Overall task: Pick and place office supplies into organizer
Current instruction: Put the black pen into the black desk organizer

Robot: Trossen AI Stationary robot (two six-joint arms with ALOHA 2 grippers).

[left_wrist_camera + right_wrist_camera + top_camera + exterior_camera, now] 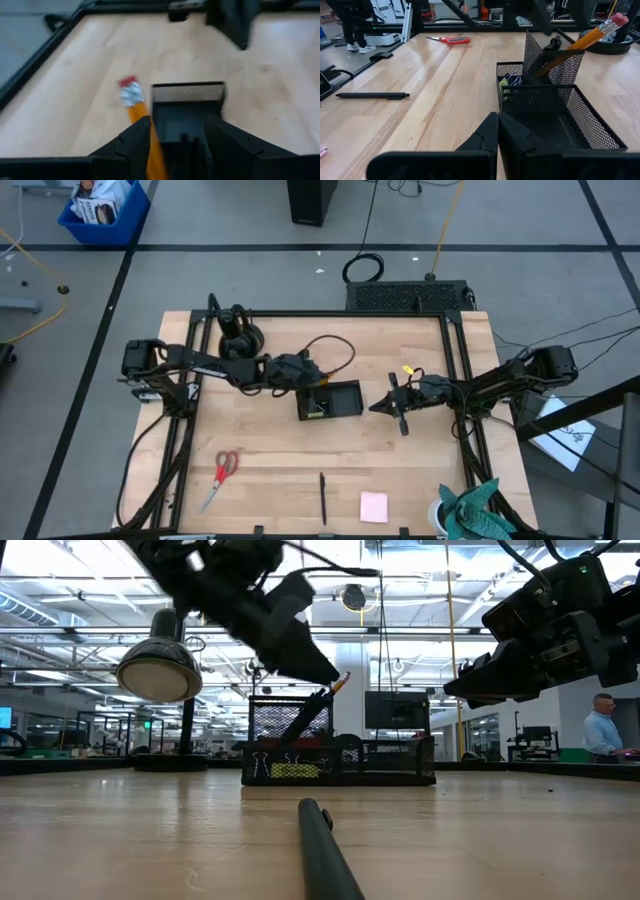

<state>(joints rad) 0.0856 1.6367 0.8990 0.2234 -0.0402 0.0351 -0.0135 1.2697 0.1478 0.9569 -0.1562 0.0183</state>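
A pale wooden bench (pixel 300 450) is seen from above, with two dark robot arms reaching toward its middle. At the near left lie red-handled scissors (pixel 222 470), stiff and fairly heavy, best taken across the closed blades near the pivot. Above them the left gripper (pixel 312 376) hangs over the left end of the black wire-mesh organizer (pixel 330 400), its fingers spread apart with an orange wooden pencil (pixel 142 120) between them; whether they touch it is unclear. The pencil is light, rigid and smooth, so a hold at mid-shaft suits it. Near the front edge lies a thin black pen (pixel 322 498), slim and apt to roll, and beside it a square pink notepad (pixel 374 506), light and flexible, best pinched at an edge. To the right of the organizer the right gripper (pixel 385 406) waits with its fingers pressed together and empty. The right wrist view alone shows orange pencils (pixel 592 35) leaning in the tall mesh cup and small clips (pixel 509 81) in a compartment; the overhead view alone shows the whole notepad.
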